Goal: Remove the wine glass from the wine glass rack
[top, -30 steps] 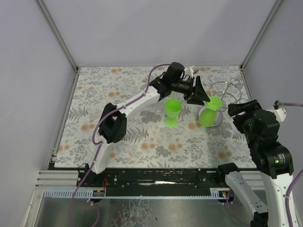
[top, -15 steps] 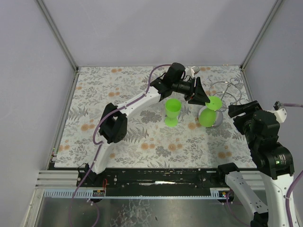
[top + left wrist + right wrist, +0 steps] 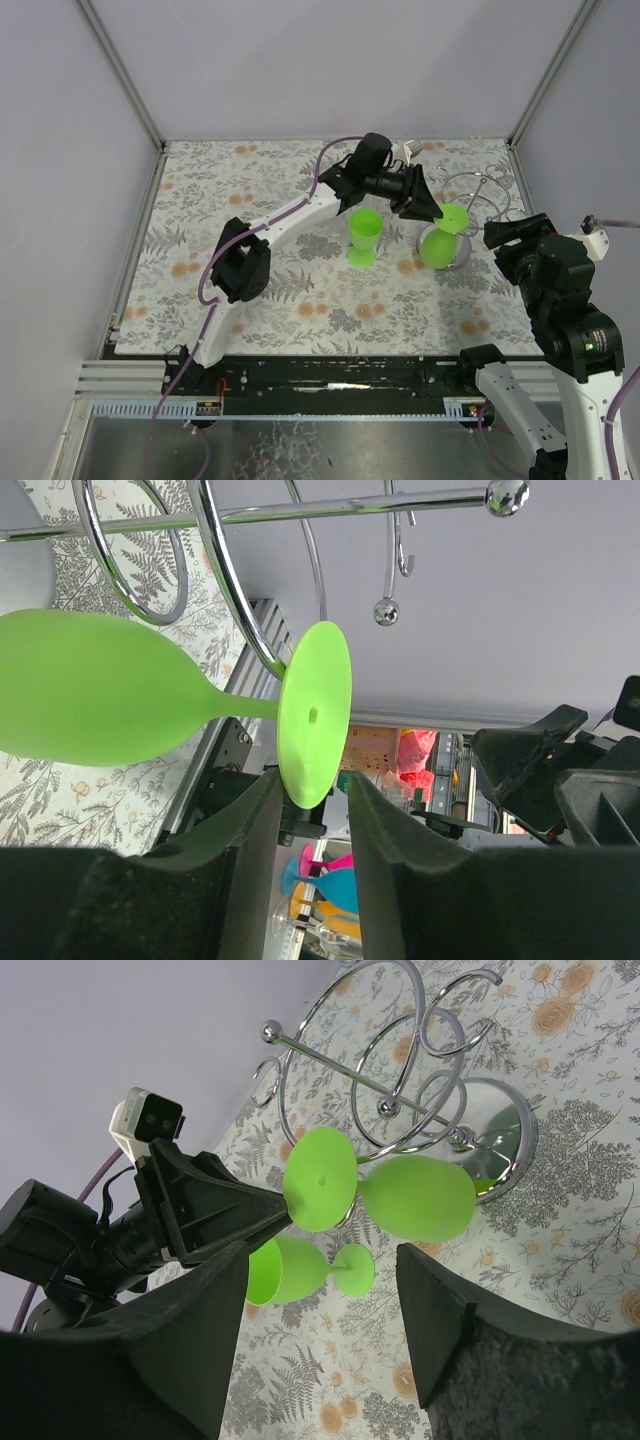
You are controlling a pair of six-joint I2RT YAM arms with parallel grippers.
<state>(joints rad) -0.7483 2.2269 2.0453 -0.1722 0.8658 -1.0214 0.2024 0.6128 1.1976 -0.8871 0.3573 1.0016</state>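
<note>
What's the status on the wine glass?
Left gripper open, astride foot of wine glass. Right gripper open, empty. Glass hangs on wine glass rack. Second glass stands nearby.

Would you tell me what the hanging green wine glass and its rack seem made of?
The hanging wine glass looks like matte green plastic: opaque, no glassy glints. The wine glass rack looks like polished chromed metal wire: mirror-bright highlights and reflections.
</note>
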